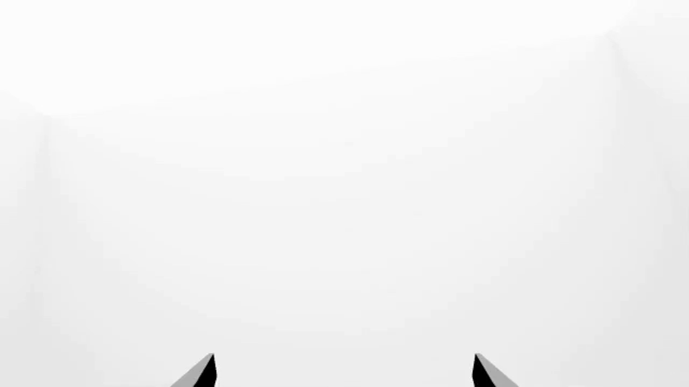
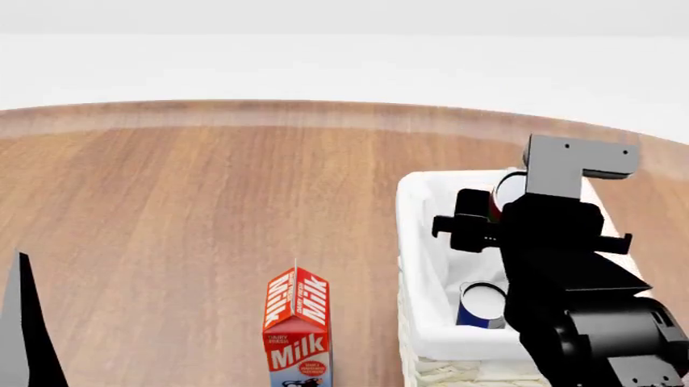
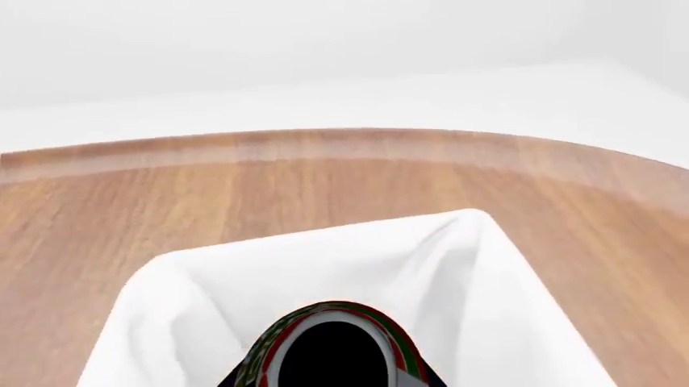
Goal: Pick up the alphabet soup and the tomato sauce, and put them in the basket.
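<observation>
The basket (image 2: 422, 242) stands at the right of the wooden table, its white cloth lining (image 3: 431, 266) folded over the rim. The alphabet soup (image 2: 480, 306), a blue can, lies inside the basket near its front. My right gripper (image 2: 498, 205) is shut on the tomato sauce (image 2: 506, 190) and holds it above the basket's far half. In the right wrist view the can's red and green rim (image 3: 334, 322) is right in front of the camera, over the lining. My left gripper (image 1: 344, 372) is open and empty, facing only white background.
A red and white milk carton (image 2: 296, 322) stands on the table left of the basket's front. A dark part of my left arm (image 2: 24, 330) shows at the lower left edge. The table's curved far edge (image 2: 323, 109) runs across the back.
</observation>
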